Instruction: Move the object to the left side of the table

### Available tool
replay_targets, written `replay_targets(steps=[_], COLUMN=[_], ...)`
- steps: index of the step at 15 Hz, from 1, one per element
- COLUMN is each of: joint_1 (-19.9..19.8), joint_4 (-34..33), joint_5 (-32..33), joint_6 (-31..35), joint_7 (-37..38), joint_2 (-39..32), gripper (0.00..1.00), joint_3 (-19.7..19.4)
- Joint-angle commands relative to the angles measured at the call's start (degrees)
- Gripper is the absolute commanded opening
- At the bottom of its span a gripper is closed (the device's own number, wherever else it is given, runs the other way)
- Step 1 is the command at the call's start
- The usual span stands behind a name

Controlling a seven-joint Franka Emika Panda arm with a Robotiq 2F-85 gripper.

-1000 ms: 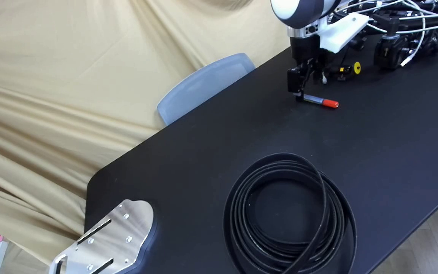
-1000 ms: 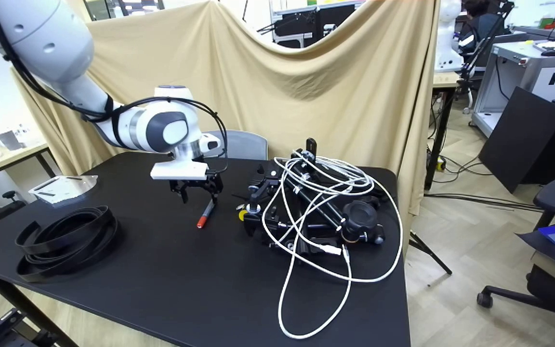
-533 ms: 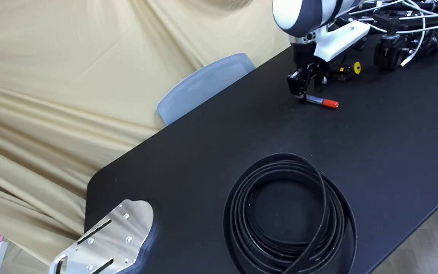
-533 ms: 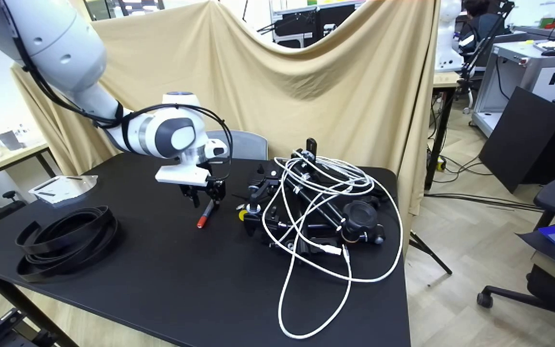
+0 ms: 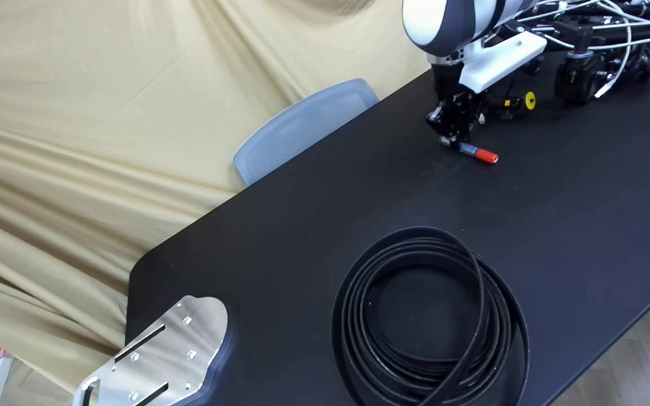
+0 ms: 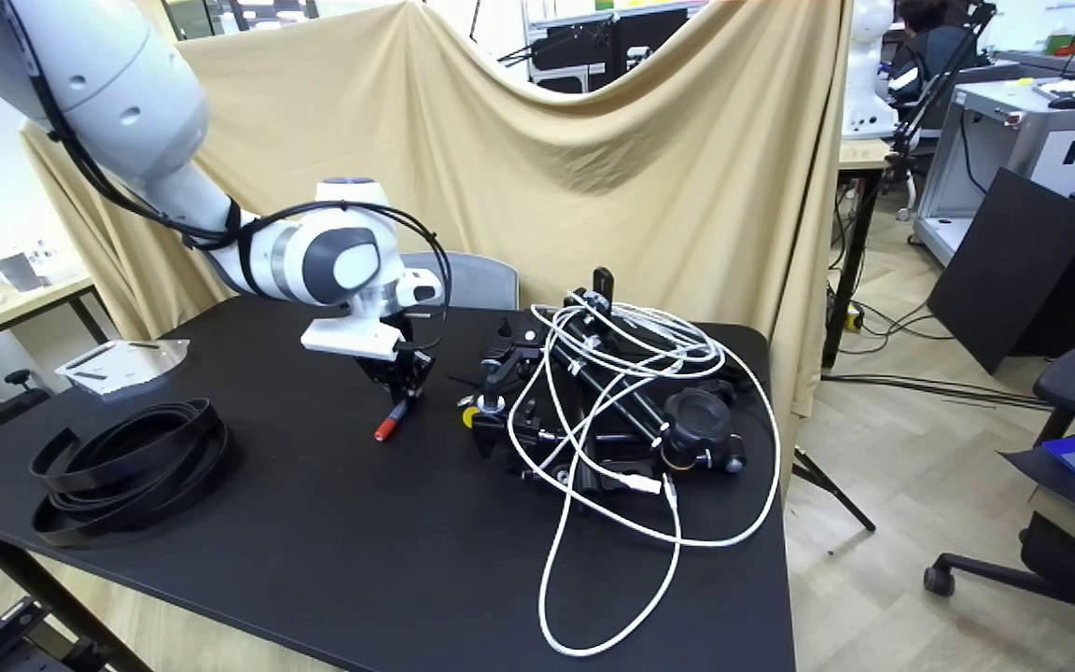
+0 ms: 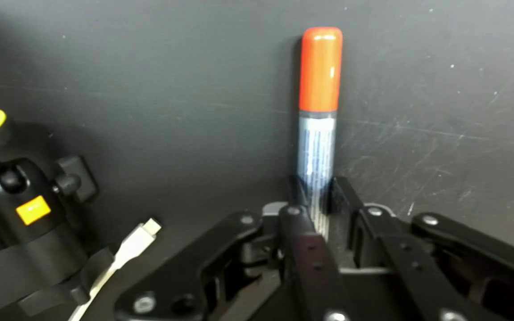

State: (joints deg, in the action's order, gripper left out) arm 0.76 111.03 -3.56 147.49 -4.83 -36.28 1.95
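The object, a thin marker pen [image 7: 316, 147] with a red cap and a blue-grey barrel, lies on the black table [image 5: 302, 225]. In the wrist view its cap points away from my gripper [image 7: 317, 189], whose two fingers press on either side of the barrel. The jaws are shut on it, and the pen's rear end is partly hidden between them. Both exterior views show the gripper [image 6: 404, 396] low at the tabletop, with the red cap of the pen [image 6: 386, 429] sticking out. Whether the pen still touches the table there is hard to tell.
Close beside the gripper stands a tangle of black gear [image 6: 593, 411] with white cables and a yellow disc [image 5: 530, 101]. A large coil of black cable [image 5: 353, 316] and a metal plate [image 5: 189, 332] lie elsewhere on the table. A pale chair [image 5: 308, 129] borders one edge.
The arm has come down a little and the jaws, open a second ago, have closed around the pen. The pen's capped end has swung slightly.
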Motion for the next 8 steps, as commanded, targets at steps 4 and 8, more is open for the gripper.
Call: replay_targets(steps=[4, 8], joint_1=[0.65, 1.93], joint_4=[-2.18, -1.26], joint_5=[0.60, 1.75], joint_6=[-1.51, -2.23], joint_7=[3.47, 4.66], joint_2=[-1.46, 0.67], gripper=[0.05, 0.05], joint_3=[-0.67, -1.29])
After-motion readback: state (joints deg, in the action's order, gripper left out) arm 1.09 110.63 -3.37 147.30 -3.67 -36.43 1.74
